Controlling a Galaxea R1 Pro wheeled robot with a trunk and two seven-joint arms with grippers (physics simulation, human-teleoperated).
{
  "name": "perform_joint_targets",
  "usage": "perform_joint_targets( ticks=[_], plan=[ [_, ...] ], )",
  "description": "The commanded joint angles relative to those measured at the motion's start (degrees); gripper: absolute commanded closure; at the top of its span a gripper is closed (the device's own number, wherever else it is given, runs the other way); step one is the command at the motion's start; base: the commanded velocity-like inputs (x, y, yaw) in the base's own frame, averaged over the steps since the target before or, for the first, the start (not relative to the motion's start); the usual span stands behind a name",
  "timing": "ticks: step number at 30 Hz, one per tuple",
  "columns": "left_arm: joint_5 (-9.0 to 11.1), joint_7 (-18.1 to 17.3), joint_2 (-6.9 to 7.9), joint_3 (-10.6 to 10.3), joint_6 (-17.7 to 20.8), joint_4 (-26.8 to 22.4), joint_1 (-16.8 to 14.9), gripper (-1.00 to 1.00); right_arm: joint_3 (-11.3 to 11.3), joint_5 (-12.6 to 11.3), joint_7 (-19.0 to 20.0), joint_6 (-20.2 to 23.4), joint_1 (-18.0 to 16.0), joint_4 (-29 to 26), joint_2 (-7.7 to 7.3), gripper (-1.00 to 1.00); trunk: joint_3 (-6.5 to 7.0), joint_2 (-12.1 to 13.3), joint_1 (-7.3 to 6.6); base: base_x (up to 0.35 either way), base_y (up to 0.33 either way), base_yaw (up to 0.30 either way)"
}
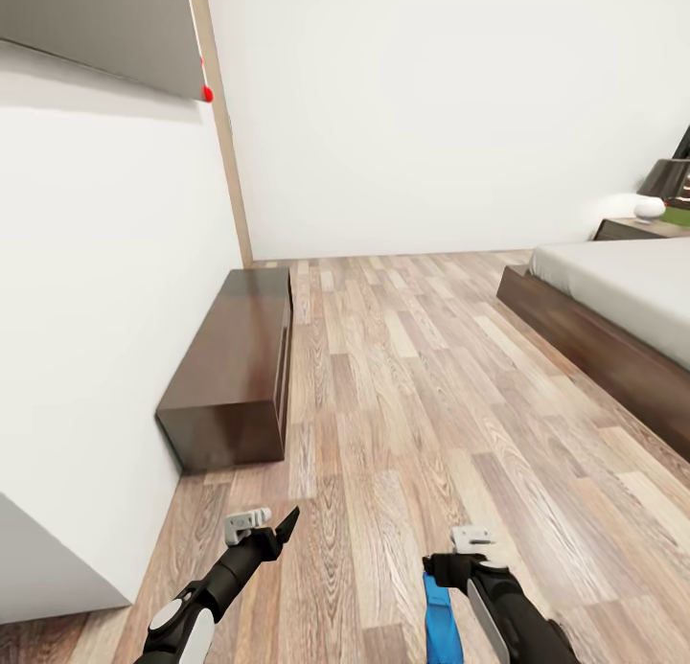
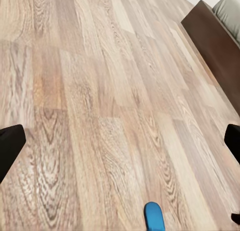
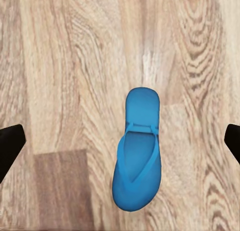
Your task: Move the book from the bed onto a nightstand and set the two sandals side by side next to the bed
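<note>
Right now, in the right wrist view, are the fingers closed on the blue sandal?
No. The sandal lies flat on the wood floor, with the dark fingers spread wide apart, not touching it.

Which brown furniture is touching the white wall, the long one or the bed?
The long dresser. It sits flat against the wall on the left; the bed stands across the floor on the right.

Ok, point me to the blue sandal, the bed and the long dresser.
blue sandal (image 3: 136, 156), right wrist view, on its footbed under the straps.
bed (image 1: 632, 281), head view, on the off-white mattress top.
dresser (image 1: 235, 343), head view, on its dark top.
</note>
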Motion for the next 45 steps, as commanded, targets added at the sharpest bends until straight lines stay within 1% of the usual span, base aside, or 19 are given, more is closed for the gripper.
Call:
perform_joint_targets(
  ticks=[1,3,6,11,18,45],
  plan=[
    [0.6,-0.4,-0.06,0.2,0.6,0.0,0.0,-1.00,1.6,0.0,0.1,0.3,0.0,-0.1,0.04,-1.00,-0.23,-0.4,0.21,0.000,0.000,0.000],
    [0.6,-0.4,-0.06,0.2,0.6,0.0,0.0,-1.00,4.1,0.0,0.1,0.3,0.0,-0.1,0.06,-1.00,-0.59,-1.2,0.65,0.000,0.000,0.000],
    [0.6,-0.4,-0.06,0.2,0.6,0.0,0.0,-1.00,5.5,0.0,0.0,0.3,0.0,-0.1,0.06,-1.00,-1.13,-2.4,1.31,0.000,0.000,0.000],
    [0.6,-0.4,-0.06,0.2,0.6,0.0,0.0,-1.00,5.9,0.0,-0.1,0.2,0.0,-0.2,0.05,-1.00,-2.03,-4.4,2.41,0.000,0.000,0.000],
    [0.6,-0.4,-0.06,0.2,0.6,0.0,0.0,-1.00,5.8,0.0,-0.2,0.2,0.0,-0.1,0.06,-1.00,-3.29,-7.3,3.95,0.000,0.000,0.000],
    [0.6,-0.4,-0.06,0.2,0.6,0.0,0.0,-1.00,5.6,-0.1,-0.5,0.1,0.0,-0.1,0.04,-1.00,-9.27,-7.6,4.65,0.000,0.000,0.000]
  ],
)
